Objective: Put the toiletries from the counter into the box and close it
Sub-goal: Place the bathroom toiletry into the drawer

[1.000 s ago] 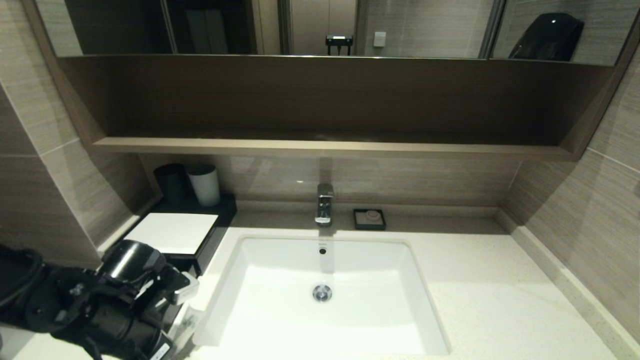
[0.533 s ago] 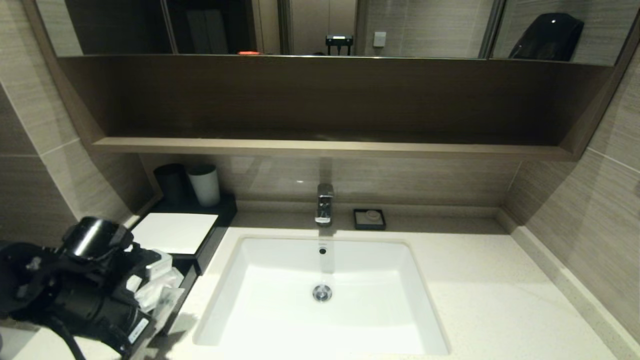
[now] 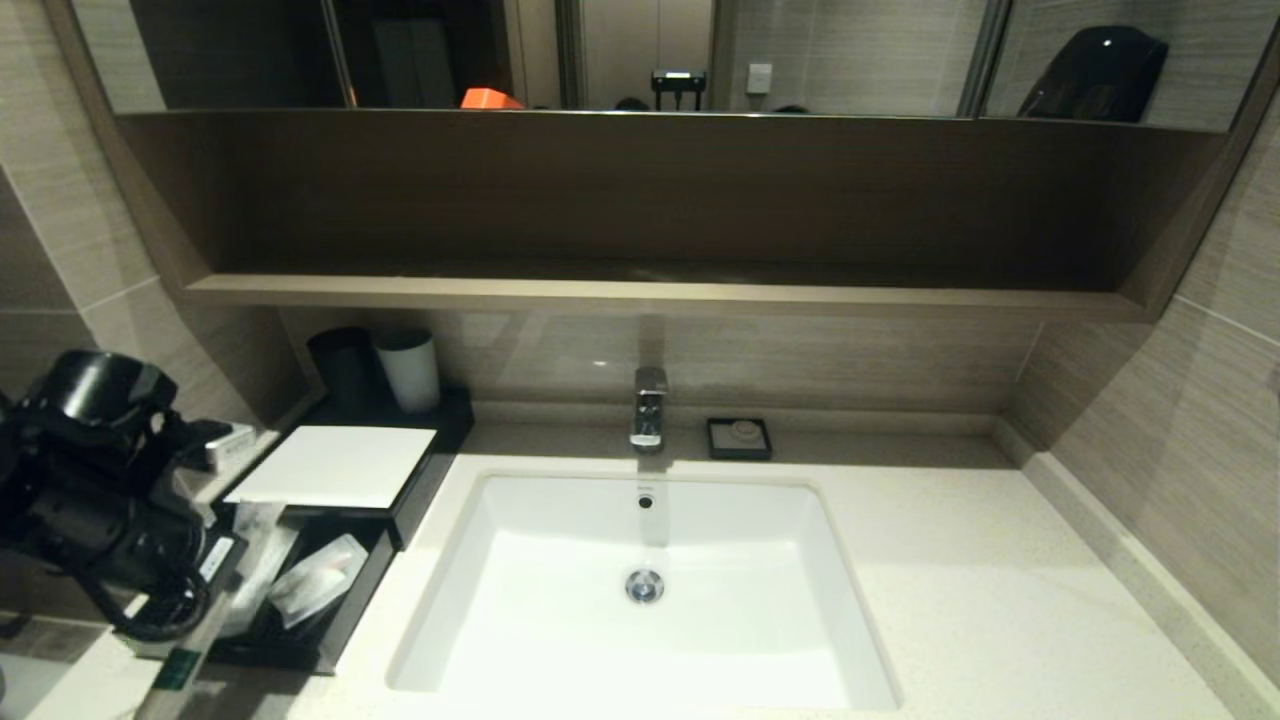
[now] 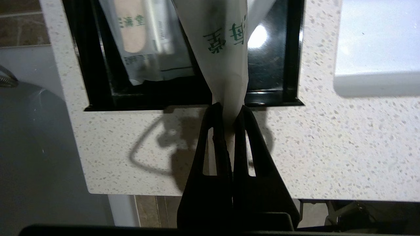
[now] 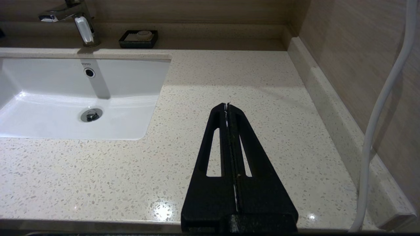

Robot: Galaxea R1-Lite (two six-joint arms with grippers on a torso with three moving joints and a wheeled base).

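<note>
My left gripper (image 4: 228, 109) is shut on the narrow end of a white packet (image 4: 226, 42) with green characters and holds it over the front of the open black drawer (image 4: 295, 65). A packet with a pale wooden end (image 4: 133, 36) lies in the drawer. In the head view the left arm (image 3: 100, 490) is at the far left beside the box (image 3: 335, 465) with its white top. A long pale packet with a green label (image 3: 180, 665) slants below the arm, and a clear packet (image 3: 315, 580) lies in the drawer (image 3: 362, 585). My right gripper (image 5: 227, 106) is shut and empty above the counter (image 5: 246, 75).
The white sink (image 3: 480, 560) with its faucet (image 3: 648, 408) fills the counter's middle. A square black soap dish (image 3: 739, 438) stands behind it. Black (image 3: 345, 365) and white (image 3: 408, 370) cups stand behind the box. A brown shelf (image 3: 650, 290) hangs overhead. A white cable (image 5: 377, 114) runs along the right wall.
My left arm has moved up and to the left, away from over the drawer. The open drawer and the packets in it have come into view.
</note>
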